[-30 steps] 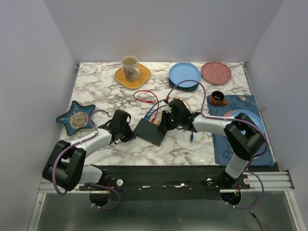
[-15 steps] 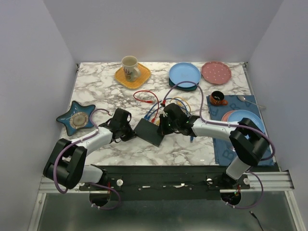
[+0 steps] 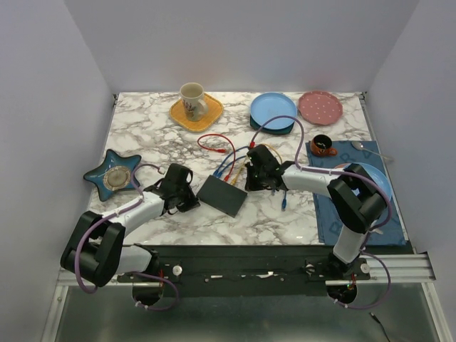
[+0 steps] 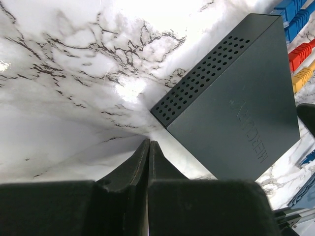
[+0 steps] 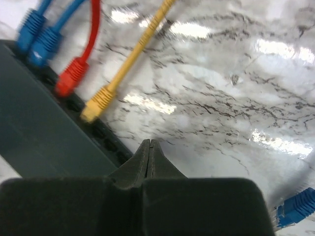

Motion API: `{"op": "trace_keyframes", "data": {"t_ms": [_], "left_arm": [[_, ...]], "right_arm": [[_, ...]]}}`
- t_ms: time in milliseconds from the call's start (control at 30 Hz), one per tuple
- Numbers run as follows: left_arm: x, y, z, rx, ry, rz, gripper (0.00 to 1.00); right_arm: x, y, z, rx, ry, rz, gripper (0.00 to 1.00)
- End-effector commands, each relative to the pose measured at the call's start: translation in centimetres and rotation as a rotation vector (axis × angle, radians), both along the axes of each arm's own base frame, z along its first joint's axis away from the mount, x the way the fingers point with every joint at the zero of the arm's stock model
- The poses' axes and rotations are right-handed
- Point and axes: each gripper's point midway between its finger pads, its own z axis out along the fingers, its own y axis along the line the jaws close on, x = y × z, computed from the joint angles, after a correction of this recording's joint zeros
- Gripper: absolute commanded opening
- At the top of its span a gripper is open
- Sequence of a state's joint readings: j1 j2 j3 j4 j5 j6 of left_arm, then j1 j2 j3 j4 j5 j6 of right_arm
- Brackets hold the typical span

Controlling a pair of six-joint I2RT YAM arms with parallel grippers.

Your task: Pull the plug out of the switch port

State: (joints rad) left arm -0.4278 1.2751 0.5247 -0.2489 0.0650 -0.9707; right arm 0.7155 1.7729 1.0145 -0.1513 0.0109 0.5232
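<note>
The marbled worktop (image 3: pixel 271 222) carries the black switch box (image 3: pixel 223 194) between my pincers. It lies just ahead-right of my left pincer (image 4: pixel 149 147), whose fingers are pressed together on nothing, and just left of my right pincer (image 5: pixel 149 147), likewise closed and empty. Far beyond both, a yellow plate (image 3: pixel 211 114) bears a mug (image 3: pixel 191 100). Left of my left pincer, a star-shaped dish (image 3: pixel 92 174) holds something round. Along the switch port edge (image 5: pixel 93 125), ahead-left of my right pincer, sit two blue plugs (image 5: pixel 47 42), a red plug (image 5: pixel 71 78) and a yellow plug (image 5: pixel 97 105). A loose blue plug (image 5: pixel 295 209) lies to its right.
</note>
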Motion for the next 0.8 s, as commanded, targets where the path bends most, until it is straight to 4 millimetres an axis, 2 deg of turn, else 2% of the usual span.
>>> {"op": "trace_keyframes", "data": {"t_ms": [0,200,400,533,767], "left_arm": [[0.0,-0.2,0.3,0.005,0.001,-0.012,0.1],[0.9,-1.3,0.7,-0.023,0.009,-0.032,0.15],[2.1,-3.7,1.3,-0.049,0.021,-0.133,0.19],[2.8,-4.9,1.8,-0.044,0.018,-0.165,0.21],[5.1,-5.4,3.1,-0.012,-0.008,-0.154,0.22]], "right_arm": [[-2.1,-0.4,-1.8,-0.013,0.075,0.022,0.01],[-4.2,0.5,-1.2,0.029,0.085,0.076,0.01],[-7.1,2.6,-1.0,0.072,0.123,0.134,0.01],[-8.3,4.3,0.0,0.105,0.116,0.17,0.01],[-8.0,5.9,1.3,0.119,0.085,0.199,0.01]]}}
